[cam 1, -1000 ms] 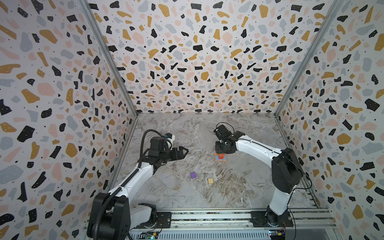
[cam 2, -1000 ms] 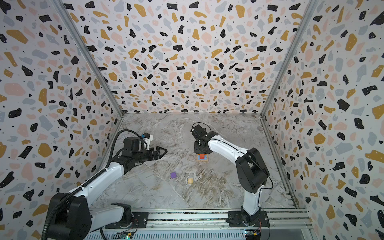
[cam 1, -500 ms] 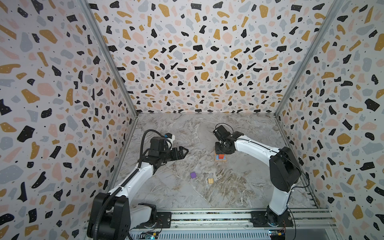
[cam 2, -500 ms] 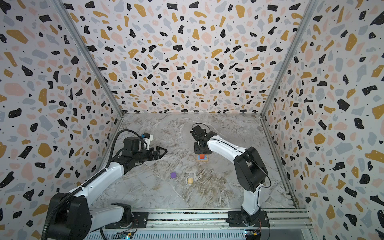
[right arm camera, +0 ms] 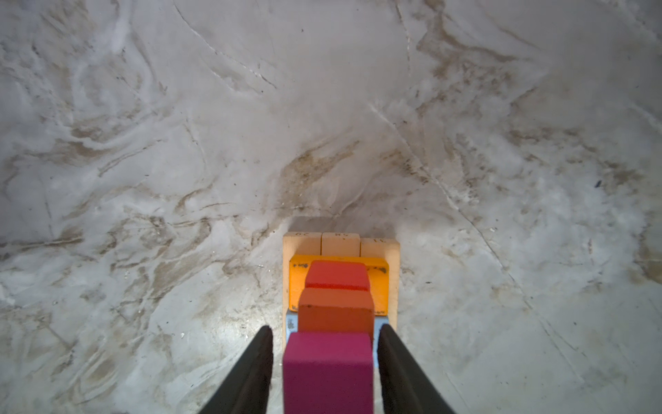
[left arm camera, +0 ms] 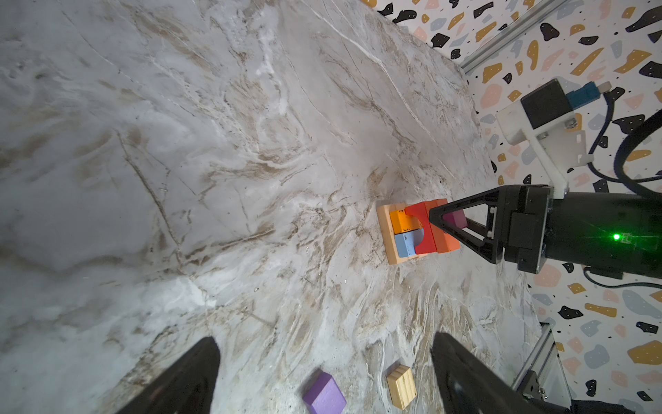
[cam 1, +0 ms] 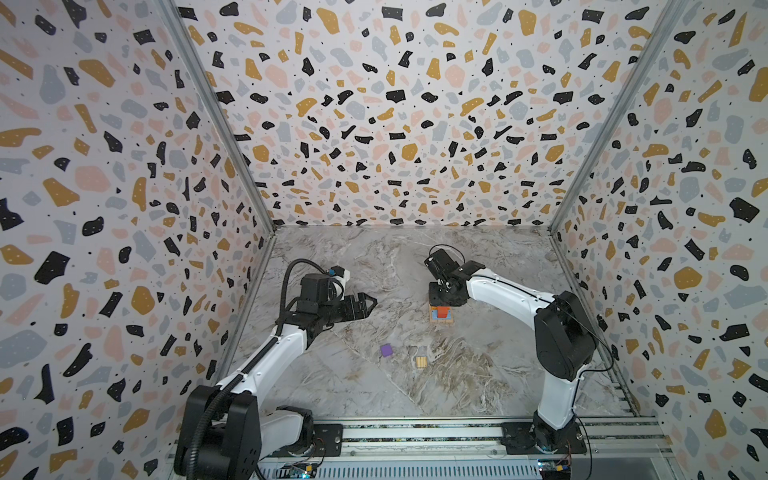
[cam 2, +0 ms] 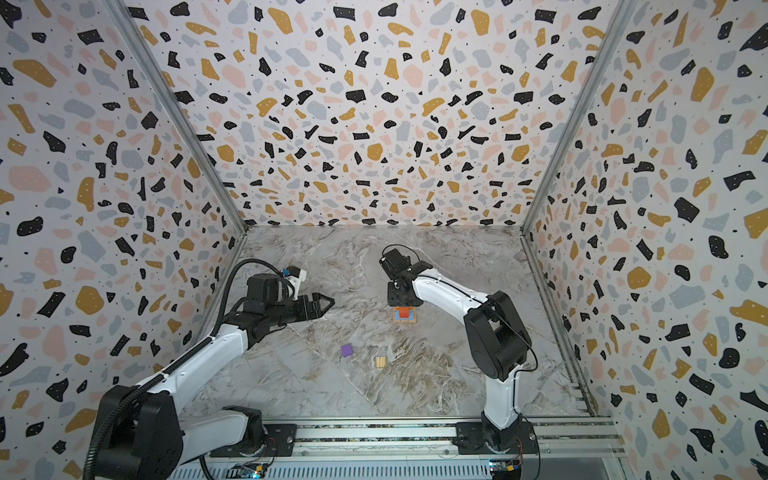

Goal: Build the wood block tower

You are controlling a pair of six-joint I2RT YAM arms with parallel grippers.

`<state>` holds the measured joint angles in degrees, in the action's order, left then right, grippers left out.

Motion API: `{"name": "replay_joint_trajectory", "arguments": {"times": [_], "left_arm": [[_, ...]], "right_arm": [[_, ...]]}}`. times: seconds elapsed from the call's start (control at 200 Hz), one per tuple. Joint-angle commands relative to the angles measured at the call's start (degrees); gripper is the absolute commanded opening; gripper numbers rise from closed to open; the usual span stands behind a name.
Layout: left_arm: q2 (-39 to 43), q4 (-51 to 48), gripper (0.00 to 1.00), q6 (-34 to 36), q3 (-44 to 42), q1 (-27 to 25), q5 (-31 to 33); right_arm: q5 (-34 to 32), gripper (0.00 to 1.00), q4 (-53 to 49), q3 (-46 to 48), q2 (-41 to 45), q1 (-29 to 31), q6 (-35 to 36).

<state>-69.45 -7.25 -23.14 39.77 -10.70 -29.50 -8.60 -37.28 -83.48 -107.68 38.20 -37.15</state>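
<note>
The tower (cam 1: 441, 314) (cam 2: 404, 315) stands mid-table: tan plank base, an orange and a blue block, red blocks (right arm camera: 336, 276), and a magenta cube (right arm camera: 327, 369) on top. My right gripper (right arm camera: 326, 329) (cam 1: 442, 297) (cam 2: 402, 297) points down over it. Its jaws flank the magenta cube with a thin gap on each side, so it is open. The left wrist view shows one right finger (left arm camera: 462, 222) in front of the tower (left arm camera: 412, 233). My left gripper (left arm camera: 324, 344) (cam 1: 368, 305) (cam 2: 326, 305) hangs wide open and empty, to the left of the tower.
A loose purple cube (cam 1: 386, 350) (cam 2: 347, 350) (left arm camera: 324, 396) and a small tan block (cam 1: 421, 361) (cam 2: 380, 361) (left arm camera: 402, 386) lie on the marble table nearer the front. Patterned walls close in three sides. A rail (cam 1: 415, 436) runs along the front.
The right arm's elbow has edged slightly left while its gripper stays over the tower. The left arm and the loose blocks have not moved.
</note>
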Motion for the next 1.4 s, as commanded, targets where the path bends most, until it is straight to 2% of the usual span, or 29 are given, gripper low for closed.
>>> {"name": "replay_joint_trajectory", "arguments": {"times": [0.0,1.397], "left_arm": [[0.19,1.62,0.94,0.81,0.49,-0.32,-0.30],[0.28,1.61,0.94,0.81,0.46,-0.36,-0.44]], "right_arm": [[-0.80,0.48,-1.03,-2.12,0.02,-0.23,0.41],[-1.46,0.39,-1.13,-1.75,-0.18,-0.57,-0.21]]}}
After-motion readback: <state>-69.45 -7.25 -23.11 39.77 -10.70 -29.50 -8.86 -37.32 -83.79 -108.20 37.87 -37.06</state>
